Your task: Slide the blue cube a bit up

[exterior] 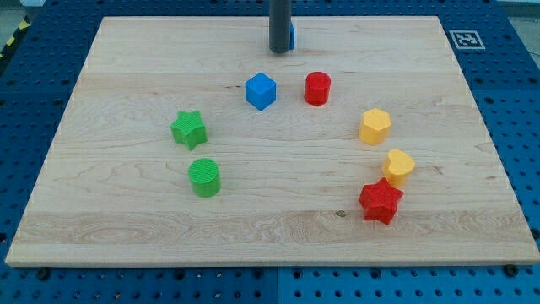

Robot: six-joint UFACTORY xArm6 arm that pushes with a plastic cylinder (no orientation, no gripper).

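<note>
Blue cube (261, 90) sits upper middle of the tabletop (126, 228), just left of the red cylinder (317, 88). My tip (279, 51) is above it near the view's top, well apart, beside a second blue block (291, 35) mostly hidden behind the rod. Push looks not started; tip must get below the cube first. No pincer on this arm. Only marking: a square code tag (467, 39) at the top right corner, no readable text

Blue: two, cube (261, 90) plus block (291, 35) half hidden behind rod. Red: two, cylinder (317, 88), star (380, 201). Green: two, star (189, 129), cylinder (204, 177). Yellow: two, hexagon (375, 127), heart (397, 166).
</note>
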